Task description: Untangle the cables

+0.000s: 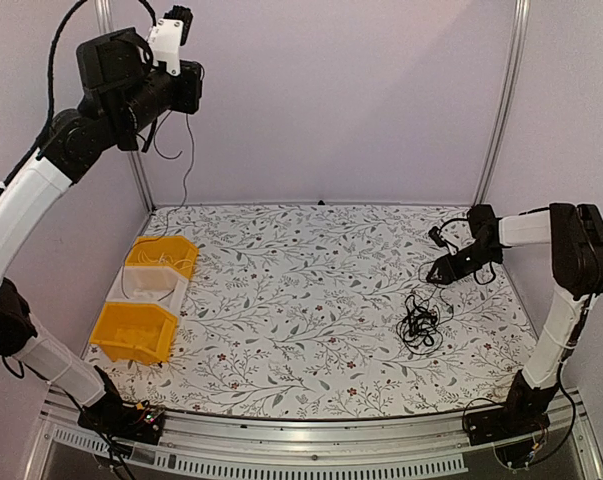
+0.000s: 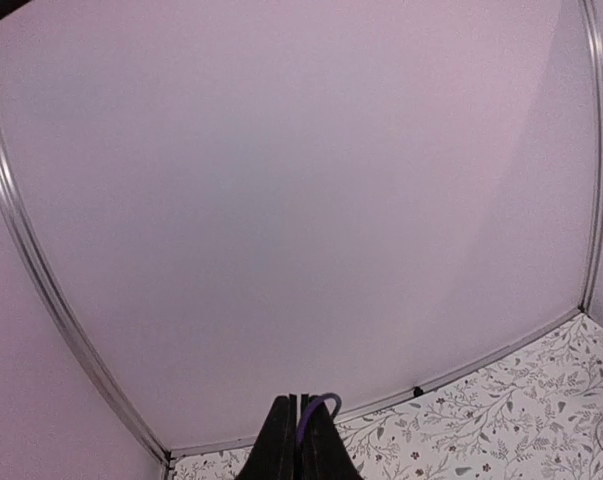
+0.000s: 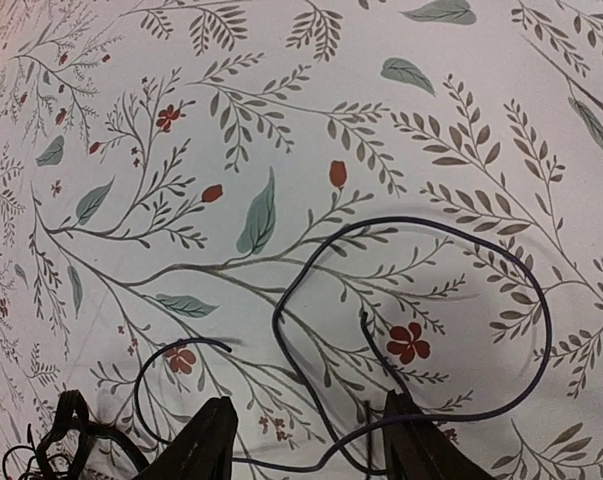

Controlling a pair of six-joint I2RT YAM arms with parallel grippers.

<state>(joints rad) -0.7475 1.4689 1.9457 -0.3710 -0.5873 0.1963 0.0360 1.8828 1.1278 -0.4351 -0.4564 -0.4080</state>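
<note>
the left gripper (image 2: 299,425) is lifted high above the bench (image 1: 301,250) with its fingers pressed together, pinching a thin cable (image 1: 189,150); a short purple-tinted loop of it pokes out beside the fingertips in the wrist view; the height seems meant to let that cable hang free, since it drops in a slack line toward the yellow and white bins (image 1: 151,285) at the left edge, well apart from everything else; the rest of the cables (image 1: 419,325) lie as a small dark knot on the right side of the bench, just in front of the right arm; the right gripper (image 3: 309,430) sits low over the bench beside that knot with its fingers spread; a wide loop (image 3: 547,325) of one strand lies on the floral cover, running in between the fingers without being pinched; the low, spread stance likely serves either to let go of this strand or to line up on it; i judge one cable separated and the knot not yet worked loose; whether the loop touches either finger cannot be told.
</note>
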